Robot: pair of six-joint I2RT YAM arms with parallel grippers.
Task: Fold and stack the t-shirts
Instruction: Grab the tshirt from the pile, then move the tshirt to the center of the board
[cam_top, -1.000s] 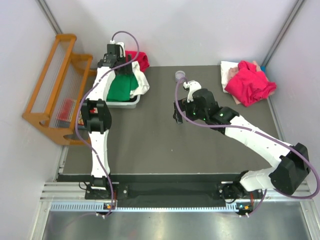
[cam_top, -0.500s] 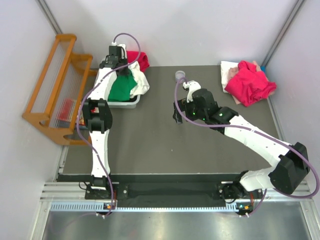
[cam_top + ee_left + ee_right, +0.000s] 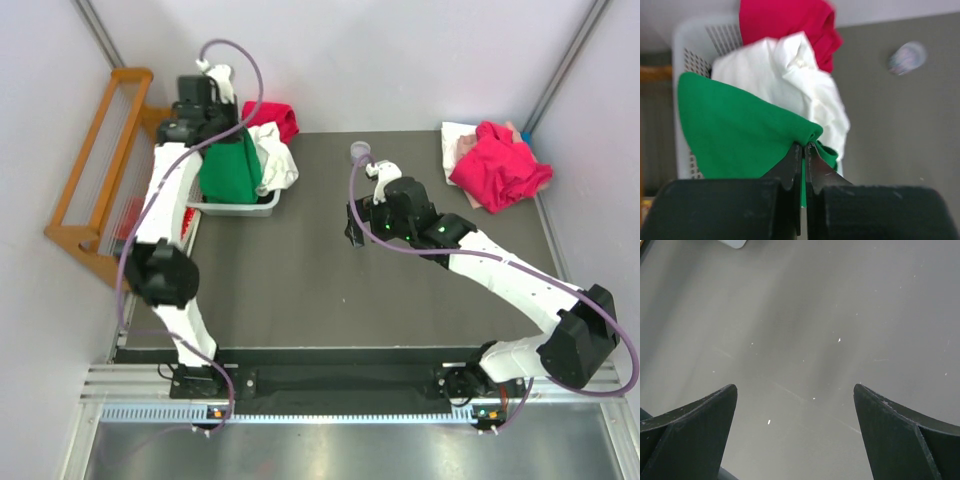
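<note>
— Where is the bright green cotton t-shirt (image 3: pixel 230 170)?

— It hangs from the left pincer (image 3: pixel 804 146) above the white plastic slatted basket (image 3: pixel 240 209), at the far left of the dark grey worktop (image 3: pixel 300 290). In the left wrist view the two black fingers are pressed together on a bunched fold of the green cloth. The rest of it spreads down and to the left over the basket.

— What else is in that basket?

— A crumpled white t-shirt (image 3: pixel 790 75) lies just beside the green one and spills over the basket's right rim. Behind it a magenta-red t-shirt (image 3: pixel 785 20) is draped at the far end.

— And the right pincer (image 3: pixel 794 390)?

— Its fingers stand wide apart and hold nothing. It hovers over bare worktop near the middle, well apart from the basket. The right wrist view shows only grey surface between the two dark fingers.

— Are there more shirts?

— Yes, a second heap lies in the far right corner of the worktop. A rumpled magenta-red tee (image 3: pixel 500 165) is on top, and white and pale pink cloth (image 3: pixel 455 140) shows beneath its left edge.

— Anything else around?

— A small clear round object (image 3: pixel 361 152) sits on the worktop between the basket and that heap, near the right arm's wrist. It is too small and blurred to tell what it is. An orange wooden rack (image 3: pixel 95 170) stands on the worktop's left edge, beside the basket.
</note>
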